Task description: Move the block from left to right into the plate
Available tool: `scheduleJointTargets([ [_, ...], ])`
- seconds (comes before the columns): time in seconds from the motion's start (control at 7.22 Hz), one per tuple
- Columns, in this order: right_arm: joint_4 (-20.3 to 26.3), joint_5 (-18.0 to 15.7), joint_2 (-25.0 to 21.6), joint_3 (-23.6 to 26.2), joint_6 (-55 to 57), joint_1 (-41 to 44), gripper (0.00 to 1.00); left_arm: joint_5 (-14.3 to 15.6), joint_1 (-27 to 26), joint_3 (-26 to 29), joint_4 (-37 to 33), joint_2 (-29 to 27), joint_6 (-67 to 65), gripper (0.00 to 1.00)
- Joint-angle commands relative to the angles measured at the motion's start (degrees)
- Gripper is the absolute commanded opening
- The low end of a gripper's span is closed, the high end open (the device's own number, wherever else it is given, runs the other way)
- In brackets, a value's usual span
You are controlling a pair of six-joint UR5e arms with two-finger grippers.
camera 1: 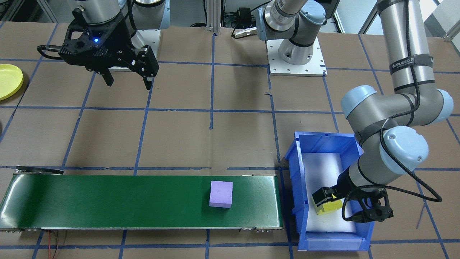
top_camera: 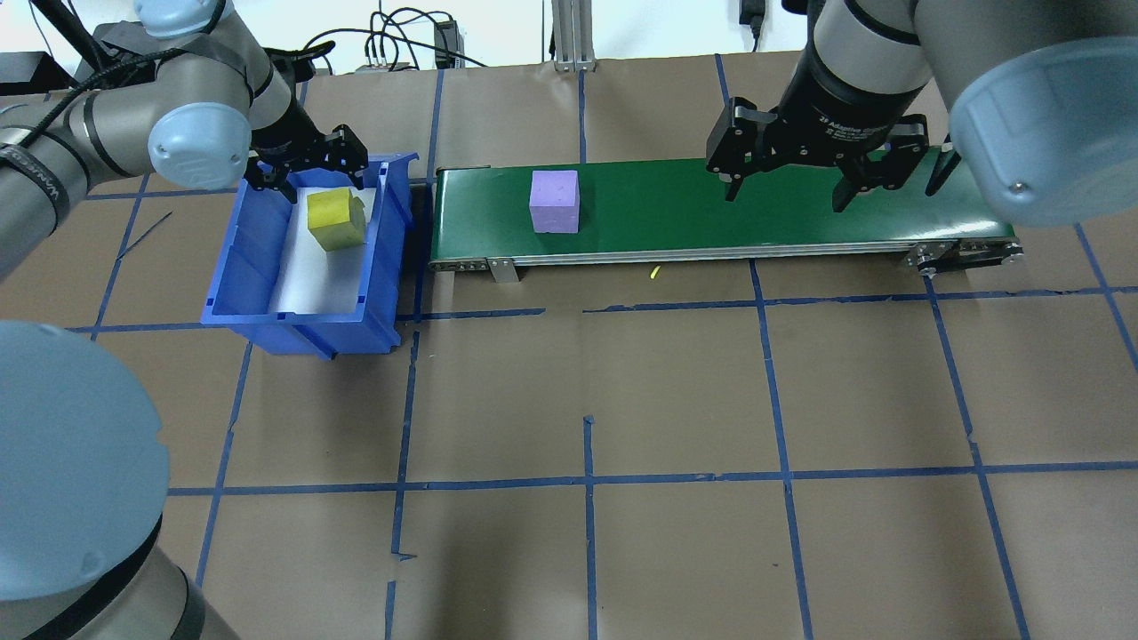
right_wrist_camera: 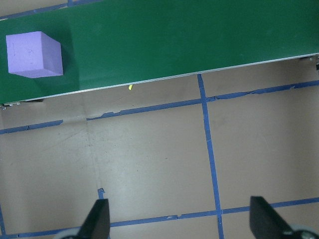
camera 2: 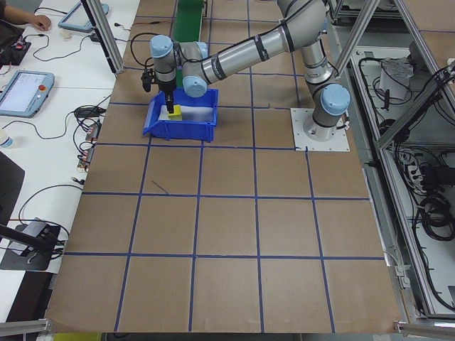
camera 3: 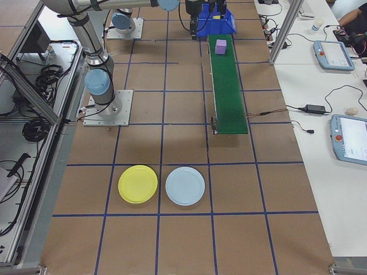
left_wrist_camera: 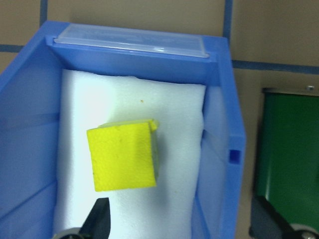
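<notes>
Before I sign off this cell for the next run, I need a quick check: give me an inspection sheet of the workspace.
Surface: brown paper table with blue tape grid; green conveyor on it.
Job's things: purple block on the conveyor near the bin; yellow block in the blue bin; yellow plate beyond the conveyor's far end.
Clutter: light blue plate beside the yellow one; small yellow scrap by the conveyor.
Grippers: left gripper open above the yellow block; right gripper open, empty, above the conveyor.
Cables: black cable along the left arm.
Surroundings: side desks with pendants and wires.
</notes>
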Motion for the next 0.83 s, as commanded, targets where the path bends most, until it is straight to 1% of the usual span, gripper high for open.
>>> scheduleJointTargets([
  [0.0, 0.0, 0.0, 0.0, 0.0, 0.0, 0.0, 1.00, -1.0, 0.3, -2.2, 3.4, -1.7, -0.3, 1.00],
  [0.14, 0.0, 0.0, 0.0, 0.0, 0.0, 0.0, 1.00, -1.0, 0.4, -3.1, 4.4, -1.9, -0.1, 0.98],
  [0.28, 0.0, 0.0, 0.0, 0.0, 0.0, 0.0, 1.00, -1.1, 0.5, -3.2, 4.3, -1.4, 1.2, 0.55],
  [0.42, 0.0, 0.1, 0.0, 0.0, 0.0, 0.0, 1.00, -0.7, 0.6, -3.1, 4.1, -1.0, 2.1, 0.40],
  [0.55, 0.0, 0.0, 0.0, 0.0, 0.0, 0.0, 1.00, -0.4, 0.6, -2.8, 3.6, -0.4, 2.1, 0.28],
  [0.69, 0.0, 0.0, 0.0, 0.0, 0.0, 0.0, 1.00, -0.5, 0.6, -2.3, 3.5, 0.7, 2.0, 0.24],
])
